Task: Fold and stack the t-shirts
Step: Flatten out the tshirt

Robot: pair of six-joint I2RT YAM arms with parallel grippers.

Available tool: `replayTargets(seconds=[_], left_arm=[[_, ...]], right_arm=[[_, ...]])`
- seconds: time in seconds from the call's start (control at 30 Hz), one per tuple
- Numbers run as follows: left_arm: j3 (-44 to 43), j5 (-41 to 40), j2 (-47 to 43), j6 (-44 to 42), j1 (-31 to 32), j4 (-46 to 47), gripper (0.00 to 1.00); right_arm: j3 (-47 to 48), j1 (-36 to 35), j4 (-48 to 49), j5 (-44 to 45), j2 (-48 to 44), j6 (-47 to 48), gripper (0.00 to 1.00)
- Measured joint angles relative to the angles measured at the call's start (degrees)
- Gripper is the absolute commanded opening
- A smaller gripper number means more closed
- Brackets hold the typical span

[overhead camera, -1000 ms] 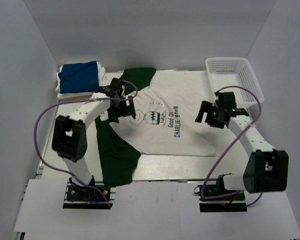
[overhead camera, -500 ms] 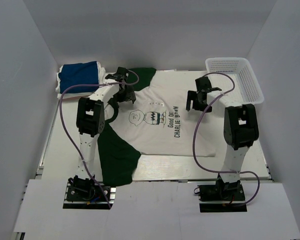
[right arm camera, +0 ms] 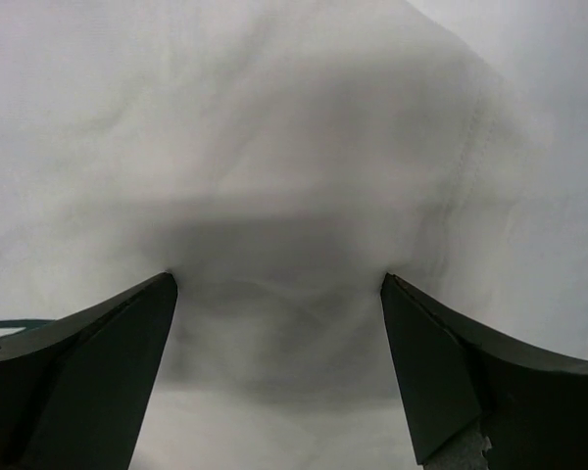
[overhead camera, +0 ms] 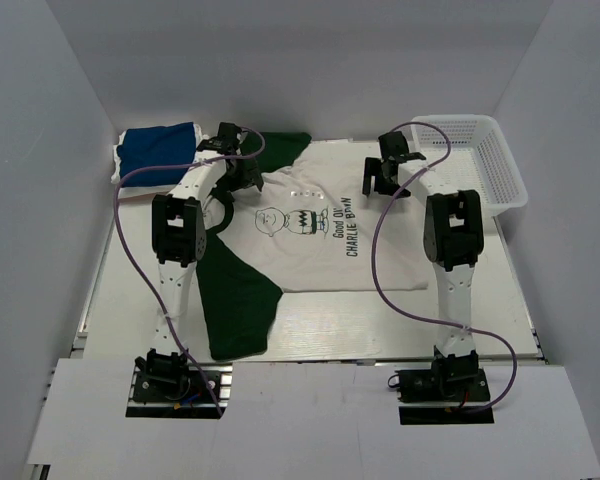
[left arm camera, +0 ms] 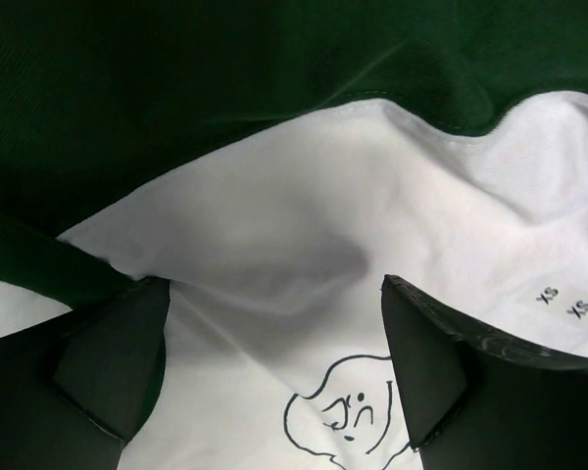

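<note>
Pressing down side by side along the far side of the white t-shirt [overhead camera: 315, 265], both claws stand wide with nothing between their jaws: the left gripper [overhead camera: 235, 168] is over the collar end and the right gripper [overhead camera: 383, 176] is over the far edge toward the hem end. The shirt lies spread flat across the middle of the worktop [overhead camera: 380, 330] with its print turned sideways. Its long axis therefore runs left to right, roughly parallel to the worktop's far edge, collar to the left. In the left wrist view the white cloth [left arm camera: 304, 196] sits straight under the open left claw [left arm camera: 274, 294], with the size label and the cartoon head just beside it and the shirt's dark green sleeve beyond. In the right wrist view plain white cloth [right arm camera: 274, 147] fills the space under the open right claw [right arm camera: 274, 284]. Each arm is thus nearer its own end of the far edge, which lets the two open claws smooth and shift the shirt together. A dark green sleeve [overhead camera: 235, 300] also spreads out from the shirt at its near-left. The blue t-shirt [overhead camera: 158, 152] rests folded at the far-left corner, close beside the left claw.
</note>
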State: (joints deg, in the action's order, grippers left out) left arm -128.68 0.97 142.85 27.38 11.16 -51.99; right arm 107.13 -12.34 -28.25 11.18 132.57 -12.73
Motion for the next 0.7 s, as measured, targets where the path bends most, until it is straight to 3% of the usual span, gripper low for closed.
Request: replayTargets(seconds=[0.23, 0.37, 0.53, 0.7], left_arm=[[-0.5, 2.5, 0.1, -3.3, -0.7, 1.9, 0.99], [5.2, 2.8, -4.3, -4.5, -0.6, 2.7, 0.99], [28.2, 2.8, -24.4, -2.9, -0.1, 3.8, 0.99], [58.8, 3.8, -56.9, 3.4, 0.4, 5.2, 0.99]], right_arm=[[3.5, -0.3, 0.4, -3.7, 0.2, 3.7, 0.9], [-1.2, -1.4, 2.6, -7.8, -7.1, 6.0, 0.9], [-16.9, -4.8, 9.4, -13.6, -27.2, 5.6, 0.9], [-34.6, -5.9, 18.3, -15.9, -45.4, 1.8, 0.9]])
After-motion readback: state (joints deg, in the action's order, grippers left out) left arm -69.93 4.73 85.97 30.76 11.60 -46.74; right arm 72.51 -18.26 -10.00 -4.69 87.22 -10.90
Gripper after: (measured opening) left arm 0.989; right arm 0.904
